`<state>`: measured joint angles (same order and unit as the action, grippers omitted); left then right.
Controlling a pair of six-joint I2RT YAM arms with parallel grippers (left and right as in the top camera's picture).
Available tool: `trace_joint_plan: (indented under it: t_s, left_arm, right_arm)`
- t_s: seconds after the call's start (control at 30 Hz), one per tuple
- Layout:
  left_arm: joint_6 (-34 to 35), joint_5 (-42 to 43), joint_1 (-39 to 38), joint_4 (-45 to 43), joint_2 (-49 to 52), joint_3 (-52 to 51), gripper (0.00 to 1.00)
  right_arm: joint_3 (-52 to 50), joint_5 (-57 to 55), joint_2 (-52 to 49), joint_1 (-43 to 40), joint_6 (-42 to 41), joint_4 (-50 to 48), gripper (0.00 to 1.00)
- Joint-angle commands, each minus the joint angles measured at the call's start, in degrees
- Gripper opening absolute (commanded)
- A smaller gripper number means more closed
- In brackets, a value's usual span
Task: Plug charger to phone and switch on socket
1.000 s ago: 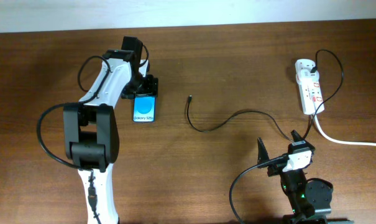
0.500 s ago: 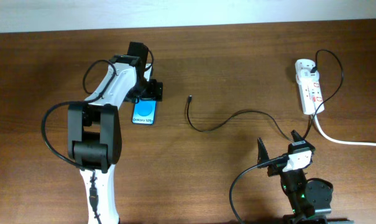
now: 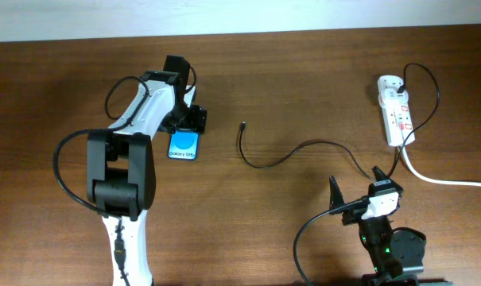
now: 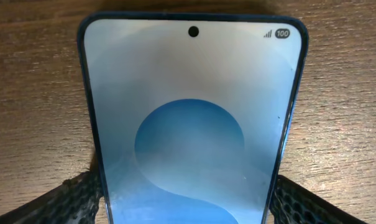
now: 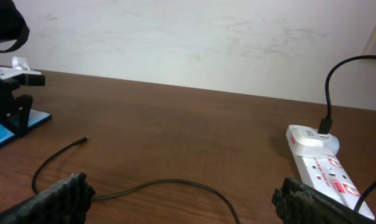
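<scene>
The phone [image 3: 184,144] lies flat on the table at the left, blue screen up; it fills the left wrist view [image 4: 191,124]. My left gripper [image 3: 187,122] is open around the phone's far end, one finger beside each long edge [image 4: 188,196]. The charger [image 3: 272,164] is a thin black cable that curves across the middle of the table, its plug tip [image 3: 242,125] lying free to the right of the phone. The socket [image 3: 396,110] lies at the far right, and the cable's other end is plugged into it. My right gripper [image 3: 357,187] is open and empty near the front edge, with the cable [image 5: 156,183] and socket [image 5: 324,168] ahead of it.
A thick white cord [image 3: 447,179] runs from the socket off the right edge. The table's far edge meets a white wall [image 5: 194,37]. The left arm's body [image 3: 117,171] stretches from the front edge toward the phone.
My left gripper shifted slightly toward the front and the phone slid a little with it. The right arm, cable and socket have not moved.
</scene>
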<state>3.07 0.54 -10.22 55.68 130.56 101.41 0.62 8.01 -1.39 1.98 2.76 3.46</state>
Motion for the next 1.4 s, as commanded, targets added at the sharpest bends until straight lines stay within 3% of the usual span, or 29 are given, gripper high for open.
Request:
trace_joint_plan:
  t_s: [0.0,0.17,0.27,0.33,0.47,0.7,0.73,0.8,0.87,1.1,1.2,1.37]
  left_arm:
    - [3.5,-0.3,0.1,0.3,0.7,-1.2,0.89]
    - [3.6,-0.3,-2.3,-0.2,3.3,-1.2,0.89]
    - [3.8,-0.3,-2.4,-0.5,3.6,-1.2,0.83]
    - [3.8,-0.3,-2.4,-0.6,3.6,-1.2,0.71]
    - [3.8,-0.3,-2.4,-0.2,3.5,0.1,0.70]
    - [3.8,-0.3,-2.4,12.6,3.5,21.4,0.70]
    - [3.8,-0.3,-2.4,13.9,3.5,23.3,0.64]
    - [3.8,0.8,-2.4,14.9,3.5,26.0,0.21]
    - [3.8,5.9,-2.4,14.9,3.5,26.2,0.00]
    - [25.1,10.5,-2.3,15.5,3.5,26.2,0.00]
    - [32.7,20.6,-1.3,17.6,3.5,26.2,0.00]
    - [41.2,47.3,3.1,21.0,3.5,26.2,0.00]
  right_arm:
    - [-0.3,0.7,0.3,0.3,-0.2,0.2,0.98]
    - [-0.3,0.7,0.3,0.3,-0.2,0.2,0.98]
    - [-0.3,0.7,0.3,0.3,-0.2,0.2,0.98]
    - [-0.3,0.7,0.3,0.3,-0.2,0.2,0.98]
    - [-0.3,0.7,0.3,0.3,-0.2,0.2,0.98]
    - [-0.3,0.8,0.3,0.3,-0.2,0.2,0.98]
    - [-0.3,0.7,0.3,0.3,-0.2,0.2,0.98]
    - [-0.3,0.7,0.3,0.3,-0.2,0.2,0.98]
    - [-0.3,0.8,0.3,0.3,-0.2,0.2,0.98]
    - [-0.3,0.7,0.3,0.3,-0.2,0.2,0.98]
    - [-0.3,0.7,0.3,0.3,-0.2,0.2,0.98]
    - [-0.3,0.7,0.3,0.3,-0.2,0.2,0.98]
